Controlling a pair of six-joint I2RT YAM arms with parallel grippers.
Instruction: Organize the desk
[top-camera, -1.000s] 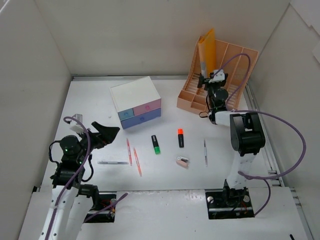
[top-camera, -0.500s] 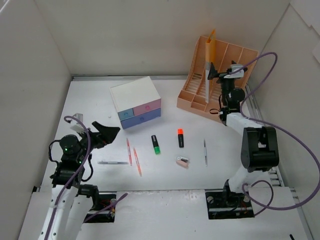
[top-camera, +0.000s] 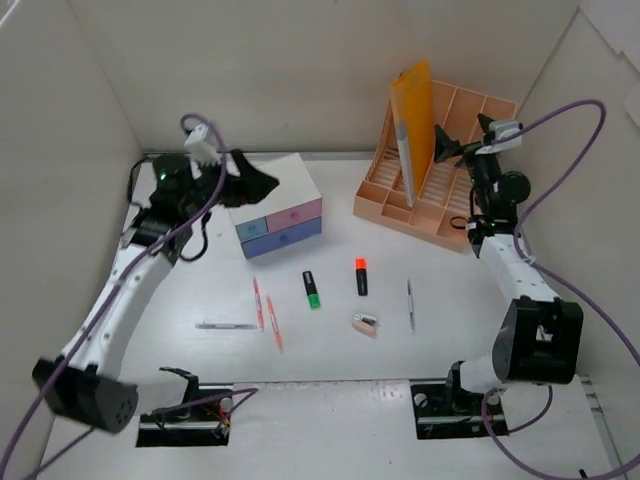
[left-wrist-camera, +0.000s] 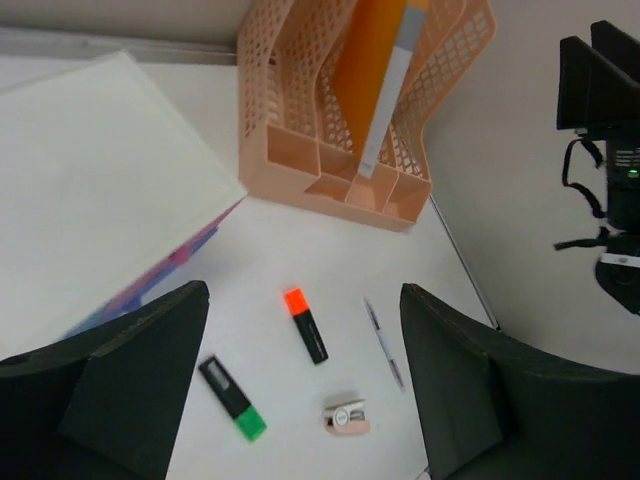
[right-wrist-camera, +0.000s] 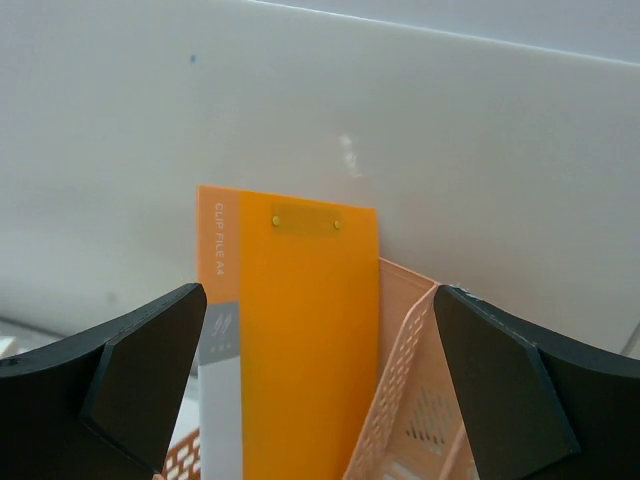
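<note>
Orange clip file (top-camera: 418, 120) with grey-white spine strip; peach mesh file rack (top-camera: 385, 200); white drawer box (top-camera: 268, 188), pink and blue fronts; black green-capped highlighter (top-camera: 312, 289); black orange-capped highlighter (top-camera: 361, 277); white worktop (top-camera: 450, 300).

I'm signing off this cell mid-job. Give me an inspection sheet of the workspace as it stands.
Surface: desk, white and matte, loose items across its middle.
Job's things: orange clip file upright in the peach file rack; drawer box at the back left.
Clutter: green highlighter, orange highlighter, two pink pens, two silver pens, small eraser-like piece, all lying apart.
Grippers: left gripper open above the drawer box; right gripper open, facing the clip file; neither holds anything.
Cables: purple cables loop above the desk.
Surroundings: white panels on three sides.
</note>
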